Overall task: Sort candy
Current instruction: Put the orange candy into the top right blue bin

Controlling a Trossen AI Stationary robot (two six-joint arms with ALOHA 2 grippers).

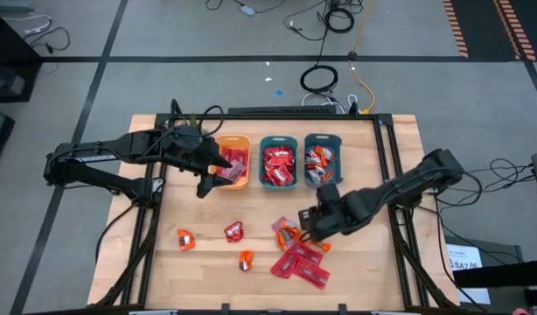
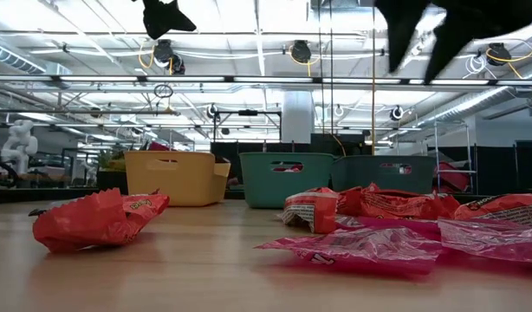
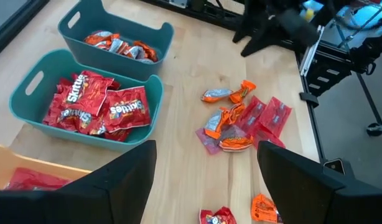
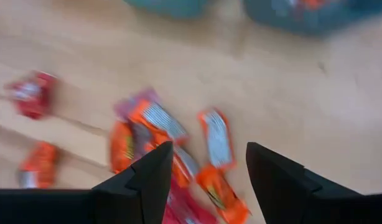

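Candy (image 1: pixel 299 258) lies loose in a cluster near the desk's front edge, right of centre, with three stray packets to its left. More candy fills the yellow bin (image 1: pixel 234 176) and two teal bins (image 1: pixel 278 141) in a row near the rear edge. Left gripper (image 1: pixel 207 173) hovers at the yellow bin's front-left rim, fingers spread, holding nothing. Right gripper (image 1: pixel 305 223) hovers above the loose cluster, fingers apart and apparently empty, though its wrist view is blurred.

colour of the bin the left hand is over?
Yellow-orange. The left hand hovers at the yellow bin; the high view shows it best.
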